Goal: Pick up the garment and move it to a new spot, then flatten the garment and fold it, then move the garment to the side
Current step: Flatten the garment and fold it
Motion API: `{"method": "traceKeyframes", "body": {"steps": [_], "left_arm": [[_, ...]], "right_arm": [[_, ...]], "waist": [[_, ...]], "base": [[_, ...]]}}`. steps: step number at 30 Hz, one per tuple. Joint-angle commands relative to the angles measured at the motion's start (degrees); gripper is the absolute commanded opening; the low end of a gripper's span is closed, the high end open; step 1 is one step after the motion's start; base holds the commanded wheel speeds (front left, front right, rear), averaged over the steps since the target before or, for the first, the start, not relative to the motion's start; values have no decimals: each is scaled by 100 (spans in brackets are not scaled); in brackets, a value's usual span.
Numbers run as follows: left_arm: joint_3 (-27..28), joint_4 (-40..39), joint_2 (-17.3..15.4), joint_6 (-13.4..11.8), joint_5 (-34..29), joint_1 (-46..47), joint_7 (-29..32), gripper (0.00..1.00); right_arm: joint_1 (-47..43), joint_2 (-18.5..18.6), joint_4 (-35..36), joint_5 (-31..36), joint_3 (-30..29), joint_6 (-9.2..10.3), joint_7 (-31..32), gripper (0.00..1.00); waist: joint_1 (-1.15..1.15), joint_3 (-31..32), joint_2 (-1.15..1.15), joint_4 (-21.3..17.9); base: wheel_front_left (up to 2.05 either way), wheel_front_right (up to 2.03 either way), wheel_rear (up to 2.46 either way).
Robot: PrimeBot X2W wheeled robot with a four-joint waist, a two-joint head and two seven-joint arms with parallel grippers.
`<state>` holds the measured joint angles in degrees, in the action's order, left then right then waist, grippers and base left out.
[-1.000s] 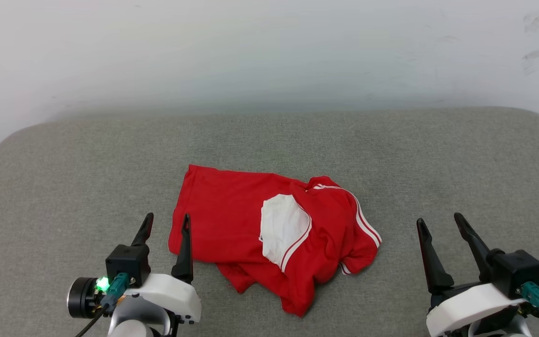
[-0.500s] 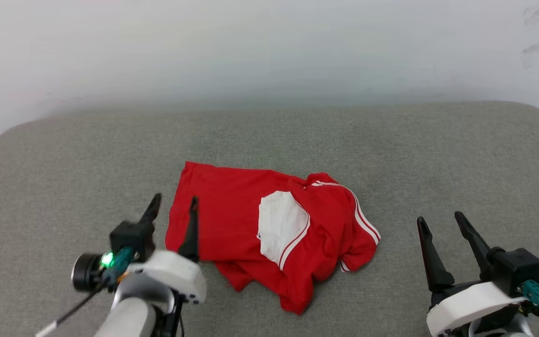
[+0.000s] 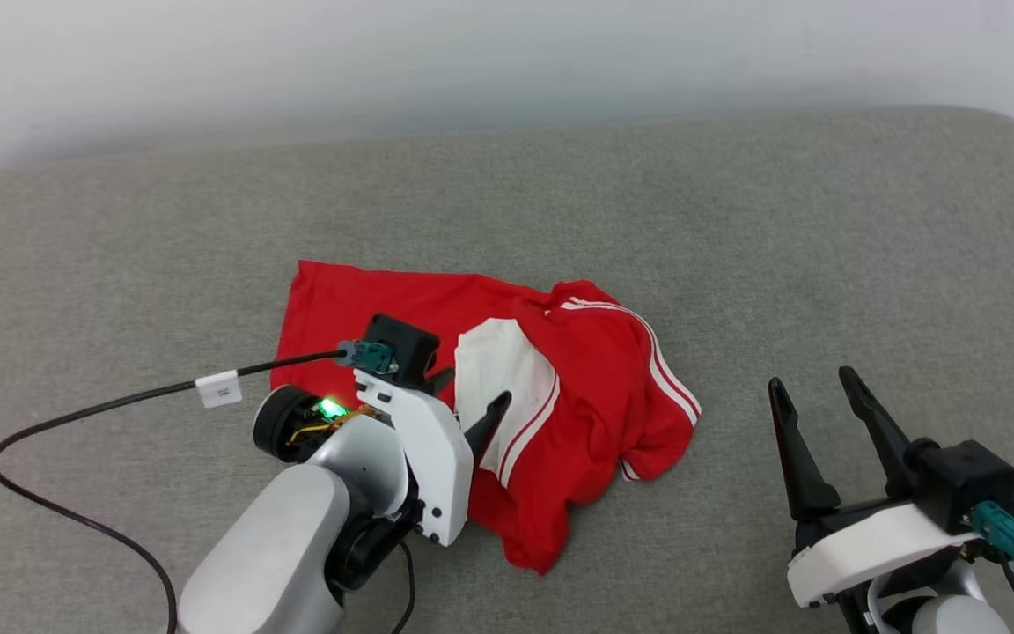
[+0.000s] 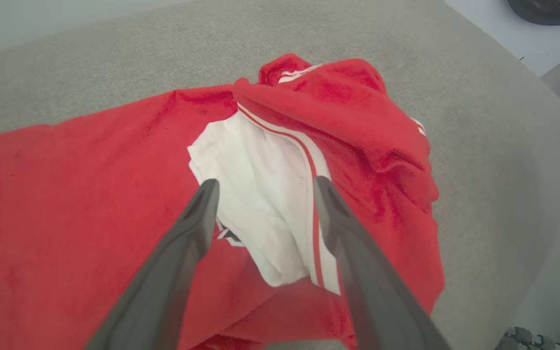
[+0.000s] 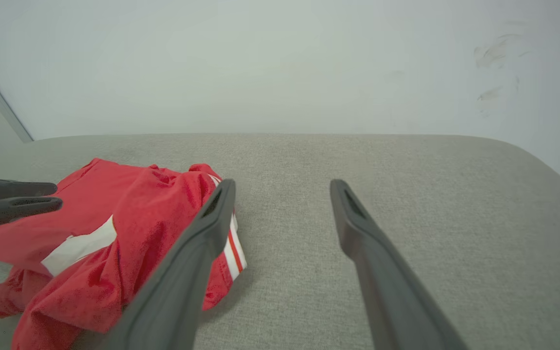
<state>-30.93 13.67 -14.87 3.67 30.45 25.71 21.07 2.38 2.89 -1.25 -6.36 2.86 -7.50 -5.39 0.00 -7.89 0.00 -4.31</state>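
Okay, head view: the garment (image 3: 604, 387), a bright red soft T-shirt with white short sleeves and red-and-white striped trim, lies crumpled mid-way across a wide grey fabric cushion (image 3: 824, 220). One side is spread, the other bunched and doubled over. The left gripper (image 3: 479, 387) is over the shirt's middle, its fingers apart and aimed at the white sleeve (image 3: 507, 361). A black cable (image 3: 76, 414) trails off that wrist. The right gripper (image 3: 810, 379) is parked on bare cushion, well apart from the shirt, jaws spread and holding nothing.

Left wrist view: both dark fingers straddle the white sleeve (image 4: 255, 194) with the gap unclosed. Can't tell if the tips touch the cloth yet.

Right wrist view: the right gripper's fingers frame bare cushion with the shirt off to one side. The left gripper (image 5: 57, 196) pokes in at the edge above the red cloth.

Progress, as a judgement: very early. It looks like a reach for the first pick-up. The shirt is not lifted, flat or folded. Moving, flattening, folding and setting aside are all left.

Containers: the shirt lies straight on the cushion, not inside anything.
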Motion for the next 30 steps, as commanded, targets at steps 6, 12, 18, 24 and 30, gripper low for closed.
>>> {"method": "traceKeyframes", "body": {"steps": [6, 12, 18, 24, 30], "left_arm": [[-203, 316, -110, 123, 330, 127, 938, 100], [-281, 434, -201, 135, 413, 150, 1298, 41], [-256, 284, -239, 106, 258, 297, 971, 0], [-108, -163, -348, -68, -41, 385, 349, 0], [306, -857, -709, -570, -166, -80, -54, 0]], "right_arm": [[210, -3, -162, -40, 41, 2, -133, 100], [306, -3, -269, -112, 86, 2, -233, 100], [351, -3, -408, -155, 31, 2, -310, 100], [284, -3, -480, -113, -68, 3, -278, 100], [195, -3, -418, -91, -128, 2, -208, 100]], "waist": [[0, -316, 0, -247], [0, -432, 0, -339], [0, -401, 0, -316], [0, -183, 0, -45], [0, -29, 0, 286]], "base": [[0, 0, 0], [0, 0, 0], [0, 0, 0], [0, 0, 0], [0, 0, 0]]}}
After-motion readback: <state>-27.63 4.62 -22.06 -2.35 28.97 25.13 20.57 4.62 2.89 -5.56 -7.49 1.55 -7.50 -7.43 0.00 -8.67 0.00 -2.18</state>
